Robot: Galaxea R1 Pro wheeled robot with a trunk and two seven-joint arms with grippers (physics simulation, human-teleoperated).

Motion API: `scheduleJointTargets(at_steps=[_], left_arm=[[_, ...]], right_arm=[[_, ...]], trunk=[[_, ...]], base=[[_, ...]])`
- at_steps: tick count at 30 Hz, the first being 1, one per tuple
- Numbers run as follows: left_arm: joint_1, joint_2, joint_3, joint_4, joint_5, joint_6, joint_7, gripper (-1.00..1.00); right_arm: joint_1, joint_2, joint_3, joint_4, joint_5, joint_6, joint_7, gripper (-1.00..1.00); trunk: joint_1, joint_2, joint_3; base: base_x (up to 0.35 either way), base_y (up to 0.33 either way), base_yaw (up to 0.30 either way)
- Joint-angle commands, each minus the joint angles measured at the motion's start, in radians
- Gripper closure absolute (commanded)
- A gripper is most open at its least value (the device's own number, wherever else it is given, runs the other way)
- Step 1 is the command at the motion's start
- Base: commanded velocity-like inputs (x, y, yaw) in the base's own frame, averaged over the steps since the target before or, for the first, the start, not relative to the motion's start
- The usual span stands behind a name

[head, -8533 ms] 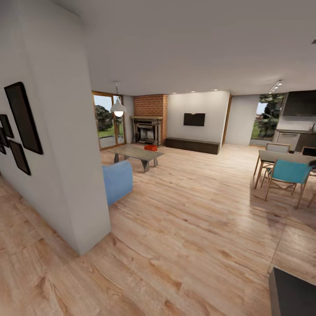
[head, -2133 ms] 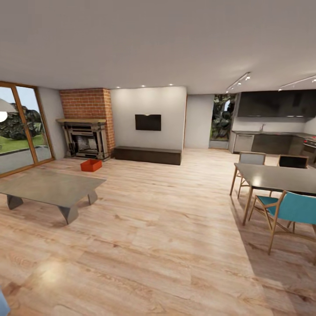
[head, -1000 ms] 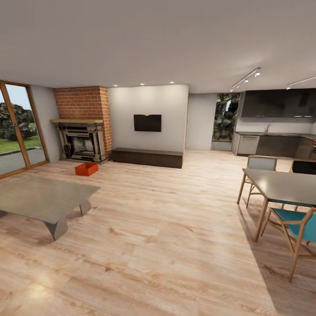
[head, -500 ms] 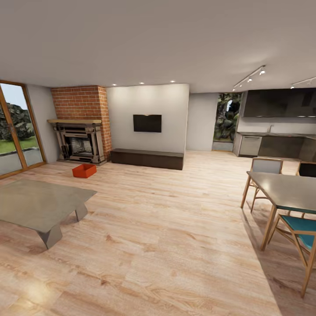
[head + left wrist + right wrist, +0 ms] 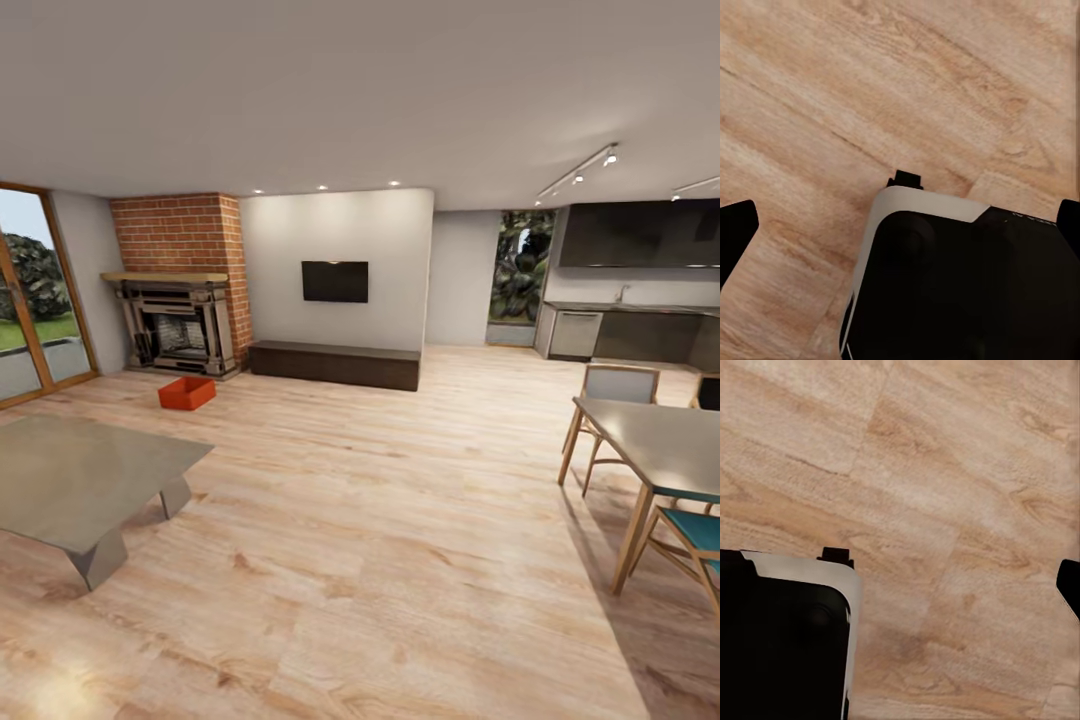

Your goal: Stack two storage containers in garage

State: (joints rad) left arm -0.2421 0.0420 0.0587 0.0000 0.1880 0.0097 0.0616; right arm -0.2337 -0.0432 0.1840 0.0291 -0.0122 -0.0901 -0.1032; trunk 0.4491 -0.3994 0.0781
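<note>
Across the living room, on the light wood-plank floor [image 5: 400, 520] just in front of the brick fireplace [image 5: 178, 322], I can see one orange-red storage container [image 5: 186, 392], open side up. It sits far from me, off to the left of my head view, beyond the low grey coffee table [image 5: 75, 480] that stands in the near left. A dark low cabinet [image 5: 335, 364] runs along the white wall under a wall-mounted TV [image 5: 335, 281], to the right of the container. On my right stands a dining table [image 5: 660, 445] with wood-framed chairs, one with a teal seat [image 5: 695, 530].

My wrist cameras both look straight down at plank flooring and part of my own dark, white-edged base [image 5: 960, 285]. In the left wrist view the left gripper [image 5: 900, 225] shows as dark fingertips [image 5: 735, 232] at opposite edges, spread wide, with nothing between them. In the right wrist view only one dark fingertip [image 5: 1069, 585] of the right gripper shows, so I cannot tell how far it is spread. The container is well apart from both.
</note>
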Motion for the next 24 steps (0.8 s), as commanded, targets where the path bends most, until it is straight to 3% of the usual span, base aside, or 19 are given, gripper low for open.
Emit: scheduleJointTargets(at_steps=[1,24], left_arm=[[0.0,0.0,0.005,0.0,0.003,0.001,0.001,-1.0],[0.0,0.001,0.005,0.0,0.004,-0.002,0.001,-1.0]], right_arm=[[-0.001,0.0,0.006,0.003,-0.001,-0.005,-0.003,-1.0],[-0.001,0.003,0.005,0.003,-0.007,-0.01,-0.003,-1.0]], trunk=[[0.001,-0.001,0.0],[0.001,-0.001,0.0]], base=[[0.324,0.0,0.0],[0.323,0.0,0.0]])
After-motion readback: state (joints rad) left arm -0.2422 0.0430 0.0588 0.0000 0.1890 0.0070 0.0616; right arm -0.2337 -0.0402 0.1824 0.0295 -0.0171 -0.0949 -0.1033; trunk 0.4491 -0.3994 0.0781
